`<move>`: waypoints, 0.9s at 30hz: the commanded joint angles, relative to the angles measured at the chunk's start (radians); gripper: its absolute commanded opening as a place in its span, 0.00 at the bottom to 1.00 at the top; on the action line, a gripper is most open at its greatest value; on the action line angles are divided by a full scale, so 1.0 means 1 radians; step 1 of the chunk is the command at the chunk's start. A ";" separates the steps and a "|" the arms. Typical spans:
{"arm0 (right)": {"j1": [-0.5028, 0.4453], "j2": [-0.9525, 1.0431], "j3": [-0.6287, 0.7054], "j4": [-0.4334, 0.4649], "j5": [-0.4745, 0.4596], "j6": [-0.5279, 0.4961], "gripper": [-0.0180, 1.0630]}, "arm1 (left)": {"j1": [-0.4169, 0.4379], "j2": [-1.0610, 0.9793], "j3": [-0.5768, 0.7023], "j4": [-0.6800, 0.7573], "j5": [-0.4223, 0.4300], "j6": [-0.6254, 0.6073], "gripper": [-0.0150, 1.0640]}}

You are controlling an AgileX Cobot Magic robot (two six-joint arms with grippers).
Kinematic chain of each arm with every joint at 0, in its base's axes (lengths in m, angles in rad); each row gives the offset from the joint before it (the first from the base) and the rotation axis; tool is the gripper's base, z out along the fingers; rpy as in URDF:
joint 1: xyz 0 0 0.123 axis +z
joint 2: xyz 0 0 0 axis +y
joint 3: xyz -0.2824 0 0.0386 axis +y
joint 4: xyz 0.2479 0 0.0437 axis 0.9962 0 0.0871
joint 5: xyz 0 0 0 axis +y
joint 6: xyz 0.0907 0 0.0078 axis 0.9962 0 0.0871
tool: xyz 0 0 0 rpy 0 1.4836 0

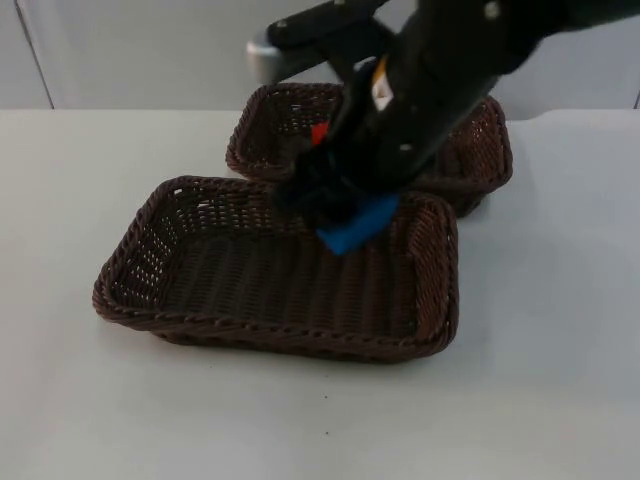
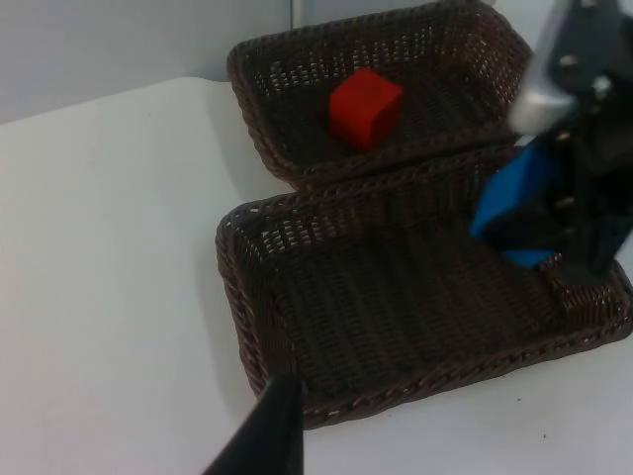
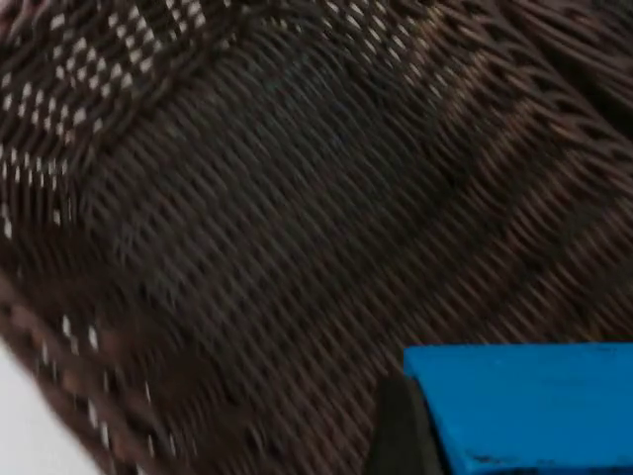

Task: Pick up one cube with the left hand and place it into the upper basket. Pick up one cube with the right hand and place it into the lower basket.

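I am seeing the right end effector (image 1: 345, 215) reaching steeply down over the lower basket (image 1: 130, 290), clamping a blue cube (image 1: 357, 223) above its floor. A red cube (image 2: 364, 107) is lying in the upper basket (image 2: 257, 94). The left end effector (image 2: 262, 435) is waiting over the desk (image 2: 109, 247); it is open.

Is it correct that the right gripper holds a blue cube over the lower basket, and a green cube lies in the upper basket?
Not quite: the cube in the upper basket is red, as the left wrist view shows. The right gripper does hold the blue cube over the lower basket.
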 commanded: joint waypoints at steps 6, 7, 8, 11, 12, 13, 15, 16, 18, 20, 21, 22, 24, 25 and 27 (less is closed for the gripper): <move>0.007 0.155 -0.096 0.031 -0.062 -0.005 0.02 | -0.004 -0.007 0.002 0.008 -0.016 -0.007 0.96; 0.007 0.171 -0.096 0.040 -0.081 -0.005 0.02 | -0.004 -0.007 0.002 0.008 -0.016 -0.007 0.96; 0.007 0.171 -0.096 0.040 -0.081 -0.005 0.02 | -0.004 -0.007 0.002 0.008 -0.016 -0.007 0.96; 0.007 0.205 -0.096 0.044 -0.115 -0.005 0.02 | -0.004 -0.007 0.002 0.008 -0.016 -0.007 0.96; 0.007 0.214 -0.096 0.044 -0.115 -0.001 0.02 | -0.004 -0.007 0.002 0.008 -0.016 -0.007 0.96; 0.007 0.221 -0.096 0.044 -0.114 -0.001 0.02 | -0.004 -0.007 0.002 0.008 -0.016 -0.007 0.96; 0.007 0.223 -0.096 0.046 -0.111 -0.001 0.02 | -0.004 -0.007 0.002 0.008 -0.016 -0.007 0.96; 0.007 0.225 -0.096 0.047 -0.106 -0.001 0.02 | -0.004 -0.007 0.002 0.007 -0.014 -0.007 0.96; 0.007 0.228 -0.096 0.047 -0.104 0.004 0.03 | -0.004 -0.007 0.002 0.007 -0.014 -0.007 0.96; 0.007 0.228 -0.096 0.047 -0.101 0.003 0.06 | -0.004 -0.007 0.002 0.007 -0.014 -0.007 0.96; 0.007 0.228 -0.096 0.047 -0.101 0.003 0.10 | -0.004 -0.007 0.002 0.007 -0.014 -0.007 0.96; 0.007 0.228 -0.096 0.047 -0.098 0.003 0.16 | -0.004 -0.007 0.002 0.007 -0.014 -0.007 0.96; 0.007 0.228 -0.096 0.047 -0.095 0.003 0.22 | -0.004 -0.007 0.002 0.007 -0.014 -0.007 0.96; 0.007 0.228 -0.096 0.047 -0.091 0.003 0.30 | -0.004 -0.007 0.002 0.007 -0.011 -0.007 0.96; 0.007 0.226 -0.096 0.047 -0.089 0.003 0.45 | -0.004 -0.007 0.002 0.007 -0.008 -0.007 0.96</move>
